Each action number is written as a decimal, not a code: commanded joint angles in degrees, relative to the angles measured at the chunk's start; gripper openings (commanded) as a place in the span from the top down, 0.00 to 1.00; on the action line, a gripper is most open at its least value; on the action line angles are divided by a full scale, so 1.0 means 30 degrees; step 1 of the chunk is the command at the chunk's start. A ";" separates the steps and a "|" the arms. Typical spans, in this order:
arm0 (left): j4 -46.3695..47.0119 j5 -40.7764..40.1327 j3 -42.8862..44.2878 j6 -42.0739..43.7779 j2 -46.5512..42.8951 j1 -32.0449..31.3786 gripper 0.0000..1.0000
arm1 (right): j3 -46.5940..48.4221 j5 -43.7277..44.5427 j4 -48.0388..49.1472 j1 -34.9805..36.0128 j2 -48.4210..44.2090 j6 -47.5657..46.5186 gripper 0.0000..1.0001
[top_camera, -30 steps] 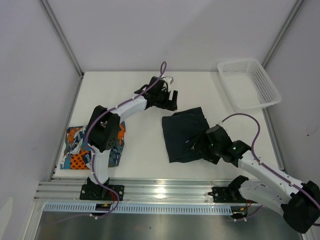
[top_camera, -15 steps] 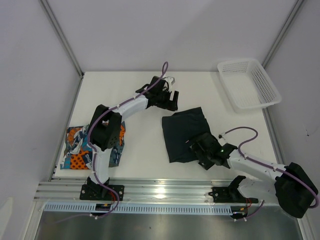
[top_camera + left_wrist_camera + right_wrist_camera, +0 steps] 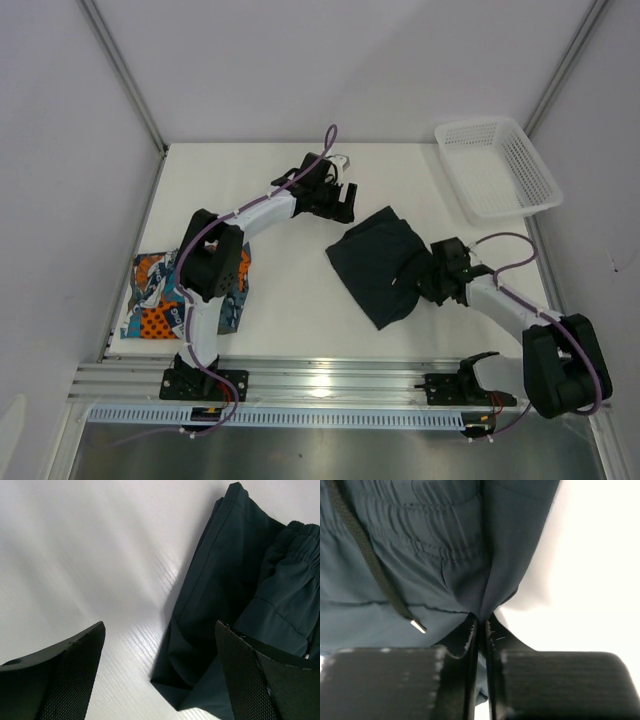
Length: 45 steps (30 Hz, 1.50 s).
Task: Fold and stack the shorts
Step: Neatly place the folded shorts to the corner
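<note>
The plain dark navy-teal shorts (image 3: 378,263) lie rumpled mid-table, with the elastic waistband and a black drawstring (image 3: 367,555) showing in the right wrist view. My right gripper (image 3: 432,272) is shut on the shorts (image 3: 485,580) at their right edge, the cloth pinched between the two pads. My left gripper (image 3: 338,203) hangs open just beyond the far left corner of the shorts (image 3: 235,595), with nothing between its fingers (image 3: 65,670). The printed orange, teal and white shorts (image 3: 160,295) lie folded at the near left, partly under the left arm.
A white mesh basket (image 3: 497,165) stands at the back right corner. Bare white table (image 3: 290,290) lies between the two pairs of shorts. Grey walls close in at left and right, and a metal rail runs along the near edge.
My right gripper closed on the dark shorts' right edge and drew it away from the near edge, rumpling the shorts into a skewed shape. The left arm has barely moved.
</note>
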 commanded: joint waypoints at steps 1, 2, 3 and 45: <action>0.0335 0.0241 0.0512 0.0315 -0.0534 -0.0015 0.08 | 0.2198 -0.1317 -0.0617 -0.2147 0.1368 -0.7591 0.95; 0.0451 0.0387 0.0483 0.0256 -0.0505 -0.0044 0.08 | 0.2929 -0.1288 -0.1114 -0.2352 0.1981 -0.8616 0.96; 0.0539 0.0533 0.0453 0.0110 -0.0446 -0.0016 0.08 | 0.4503 -0.1171 -0.1873 -0.2413 0.2626 -0.9671 0.96; 0.3968 0.2145 -0.1685 -0.4344 0.2044 0.0483 0.27 | 0.6103 -0.4599 0.0082 -0.4259 0.5446 -1.4371 0.29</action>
